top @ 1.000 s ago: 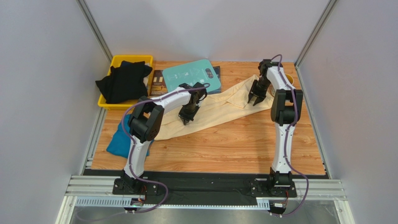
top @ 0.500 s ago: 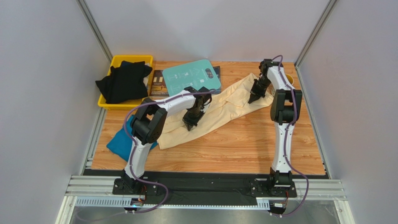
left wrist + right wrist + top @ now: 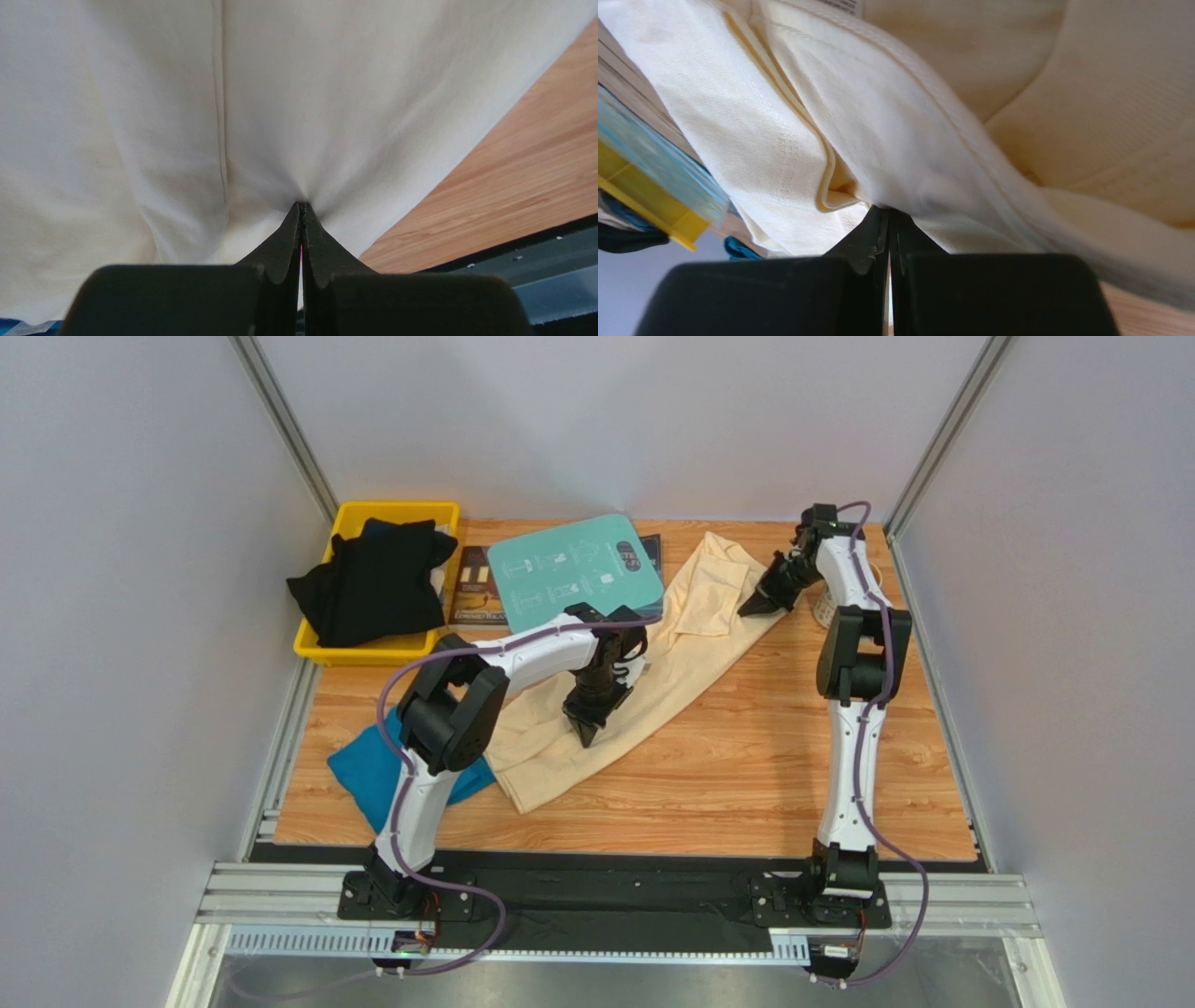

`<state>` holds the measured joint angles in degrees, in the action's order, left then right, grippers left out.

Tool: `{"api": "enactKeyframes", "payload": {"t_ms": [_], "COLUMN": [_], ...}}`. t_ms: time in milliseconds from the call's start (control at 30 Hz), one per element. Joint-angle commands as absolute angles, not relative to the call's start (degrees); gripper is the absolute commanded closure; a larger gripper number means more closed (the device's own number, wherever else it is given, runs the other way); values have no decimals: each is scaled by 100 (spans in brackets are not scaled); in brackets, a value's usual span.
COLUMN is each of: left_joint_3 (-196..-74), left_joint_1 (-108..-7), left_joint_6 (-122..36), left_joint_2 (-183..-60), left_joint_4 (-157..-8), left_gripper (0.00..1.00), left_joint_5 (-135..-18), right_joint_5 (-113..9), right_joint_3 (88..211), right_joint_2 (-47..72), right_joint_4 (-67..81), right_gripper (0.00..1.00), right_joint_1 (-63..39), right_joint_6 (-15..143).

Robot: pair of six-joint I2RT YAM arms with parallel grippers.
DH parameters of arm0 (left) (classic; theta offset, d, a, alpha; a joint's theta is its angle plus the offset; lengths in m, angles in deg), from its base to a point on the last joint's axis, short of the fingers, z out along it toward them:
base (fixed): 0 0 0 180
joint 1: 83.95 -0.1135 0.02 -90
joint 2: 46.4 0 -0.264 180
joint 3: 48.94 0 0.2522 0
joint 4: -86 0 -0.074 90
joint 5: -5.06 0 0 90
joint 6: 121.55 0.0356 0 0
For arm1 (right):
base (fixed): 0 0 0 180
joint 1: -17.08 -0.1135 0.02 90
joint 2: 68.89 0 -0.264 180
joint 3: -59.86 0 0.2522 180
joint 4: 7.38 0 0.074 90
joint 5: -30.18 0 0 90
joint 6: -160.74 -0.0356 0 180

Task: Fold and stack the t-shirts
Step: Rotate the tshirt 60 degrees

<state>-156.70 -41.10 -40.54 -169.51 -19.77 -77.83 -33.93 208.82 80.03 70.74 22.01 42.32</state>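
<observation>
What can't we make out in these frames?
- Top view: how many black shirts sit in the yellow bin; they are heaped together.
- Top view: the teal-blue shirt is partly hidden by the left arm.
- Top view: the print on the teal board is too small to read.
- Wrist views: the cream shirt fills both, so which part the left gripper and right gripper pinch is unclear.

Top cam: high behind arm bases, looks down at whole table point(image 3: 730, 756). Wrist cams sight past left gripper point(image 3: 302, 210) / right gripper point(image 3: 889, 213), close on cream t-shirt point(image 3: 351, 105); top sees it too.
</observation>
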Motion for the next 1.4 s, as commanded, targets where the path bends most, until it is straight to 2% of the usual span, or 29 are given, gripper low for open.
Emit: {"api": "enactKeyframes", "payload": {"t_ms": [0,133,233,267,300,367,533,767,867,1067,1233,1367], "left_joint_3": [-15903,-16219,-16307,-16333,-16403,-16430,-16553,-16281,-16062,-15071,-14726,-14594], "left_joint_1": [-3887,-3719,-3719,-3719,-3719,-3728,-3728,-3798,-3973,-4606,-4695,-4686], "left_joint_6": [-4034,-4077,-4384,-4437,-4482,-4491,-4491,-4315,-4262,-4280,-4095,-4078], "left_joint_2": [-16840,-16980,-17033,-16998,-16946,-16796,-16814,-16480,-16330,-16093,-16215,-16356], "left_joint_4": [-1976,-1986,-1933,-1811,-1775,-1879,-1915,-2214,-2319,-2697,-2785,-2847], "left_gripper": [100,100,99,96,90,86,86,85,81,81,81,83], "left_joint_5": [-6974,-6833,-6946,-7295,-7438,-7658,-7782,-8256,-8485,-8625,-8635,-8381], "right_joint_5": [-3531,-3215,-2707,-2565,-2450,-2274,-1668,-1474,-1526,-2246,-3116,-3530], "right_joint_3": [21056,21143,20942,20680,20495,20126,20185,19922,19536,18544,17805,17672], "right_joint_2": [8386,8281,8009,7756,7597,7237,7068,6646,6322,5838,5495,5714], "right_joint_4": [5965,5763,5387,5202,5008,4568,4426,4496,4672,5717,6158,6430], "right_gripper": [100,100,77,69,68,65,64,63,63,62,62,61], "right_joint_1": [2631,2719,2710,2710,2701,2675,2474,2095,1998,1893,1735,1366], "right_joint_6": [3893,3866,3892,3875,3849,3735,3567,3550,3637,4506,5052,5123]}}
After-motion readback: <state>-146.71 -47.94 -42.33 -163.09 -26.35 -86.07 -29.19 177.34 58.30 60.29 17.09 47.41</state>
